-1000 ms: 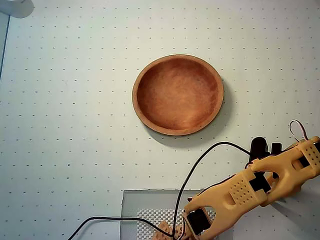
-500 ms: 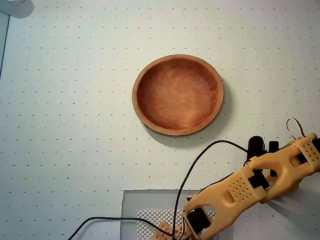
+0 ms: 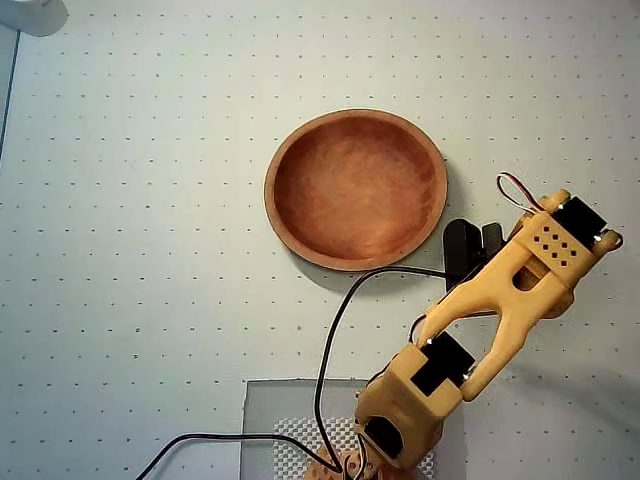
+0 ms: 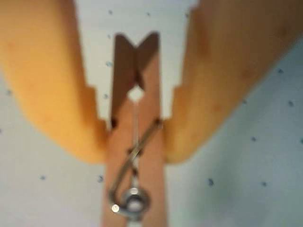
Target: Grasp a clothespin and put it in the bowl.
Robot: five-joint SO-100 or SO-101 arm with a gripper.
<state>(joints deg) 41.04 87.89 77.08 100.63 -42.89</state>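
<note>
In the wrist view the light-tan wooden clothespin [image 4: 137, 118] with its metal spring stands between the two orange fingers of my gripper [image 4: 136, 153], which is shut on it just above the spring. The dotted white table shows behind it. In the overhead view the reddish-brown wooden bowl [image 3: 272, 195] sits at the middle and is empty. The orange arm [image 3: 520, 290] reaches up on the right, and its dark wrist end [image 3: 467, 250] is just right of the bowl's lower right rim. The clothespin is hidden under the arm in that view.
A black cable [image 3: 335, 330] runs from the wrist end down to the arm's base. A grey mat [image 3: 270, 410] lies under the base at the bottom. A white object [image 3: 35, 12] sits in the top left corner.
</note>
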